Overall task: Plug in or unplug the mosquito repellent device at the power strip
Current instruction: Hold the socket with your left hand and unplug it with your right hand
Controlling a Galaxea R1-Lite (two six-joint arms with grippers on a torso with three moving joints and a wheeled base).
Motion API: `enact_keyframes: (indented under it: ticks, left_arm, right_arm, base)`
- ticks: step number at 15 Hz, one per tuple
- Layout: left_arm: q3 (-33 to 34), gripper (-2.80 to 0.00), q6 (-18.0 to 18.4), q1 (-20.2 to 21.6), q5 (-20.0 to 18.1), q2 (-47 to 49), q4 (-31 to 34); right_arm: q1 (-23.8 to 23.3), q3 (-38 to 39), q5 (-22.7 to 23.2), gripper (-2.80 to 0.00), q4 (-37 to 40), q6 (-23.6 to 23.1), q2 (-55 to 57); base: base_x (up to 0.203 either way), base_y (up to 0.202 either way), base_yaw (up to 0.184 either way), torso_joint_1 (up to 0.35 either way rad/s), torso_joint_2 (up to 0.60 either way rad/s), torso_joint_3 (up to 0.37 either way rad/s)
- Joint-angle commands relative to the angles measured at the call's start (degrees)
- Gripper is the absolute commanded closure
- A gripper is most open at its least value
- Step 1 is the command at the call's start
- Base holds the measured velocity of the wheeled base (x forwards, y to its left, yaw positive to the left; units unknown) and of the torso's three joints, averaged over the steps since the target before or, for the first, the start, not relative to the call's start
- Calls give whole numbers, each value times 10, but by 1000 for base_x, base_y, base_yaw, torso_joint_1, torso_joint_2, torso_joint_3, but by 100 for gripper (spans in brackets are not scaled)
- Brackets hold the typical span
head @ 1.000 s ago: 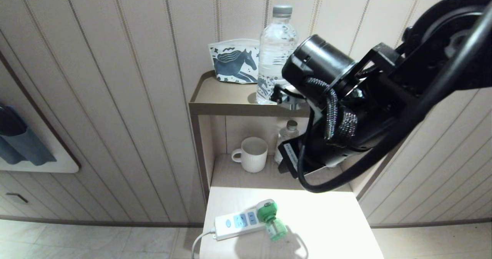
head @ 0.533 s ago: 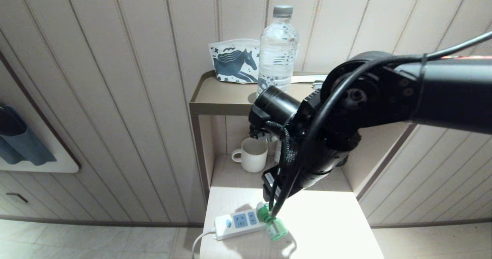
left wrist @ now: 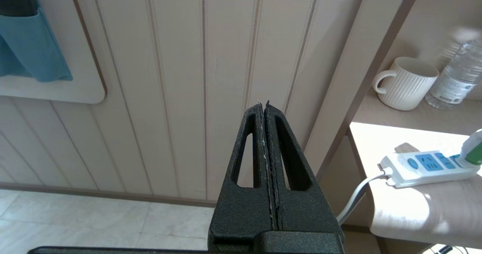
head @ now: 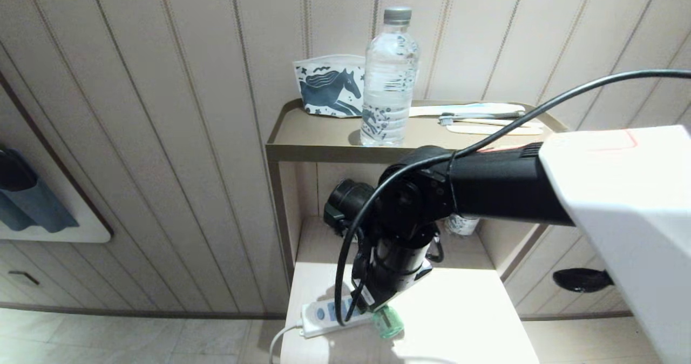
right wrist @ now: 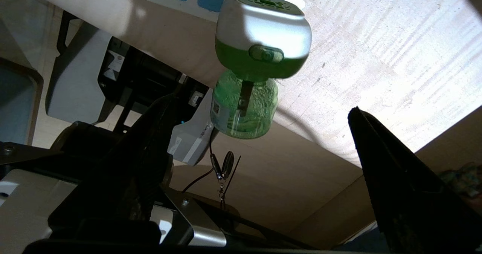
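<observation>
Since earlier we lowered black right gripper, jaws apart, toward green-and-white plastic mosquito repellent device straight ahead, plugged into white power strip.

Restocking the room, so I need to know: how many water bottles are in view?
2. One tall water bottle stands on the top shelf beside the horse-print pouch; a smaller bottle sits on the lower shelf next to the mug. Others may be hidden behind the right arm.
</observation>
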Motion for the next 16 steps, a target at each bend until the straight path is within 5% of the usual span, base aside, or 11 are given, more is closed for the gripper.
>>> enact_keyframes:
  ticks: [1, 8, 16]
  left_arm:
    - [0, 0, 0, 0, 0, 1, 0]
    - [0, 0, 0, 0, 0, 1, 0]
    - [0, 0, 0, 0, 0, 1, 0]
  right_arm:
    - [-1, -2, 0, -280, 1, -4, 29]
    - [-45, -20, 38, -280, -15, -93, 44]
    - [-50, -52, 54, -280, -21, -104, 84]
  base:
    - [0, 0, 0, 0, 0, 0]
    - [0, 0, 0, 0, 0, 0]
    - [0, 0, 0, 0, 0, 0]
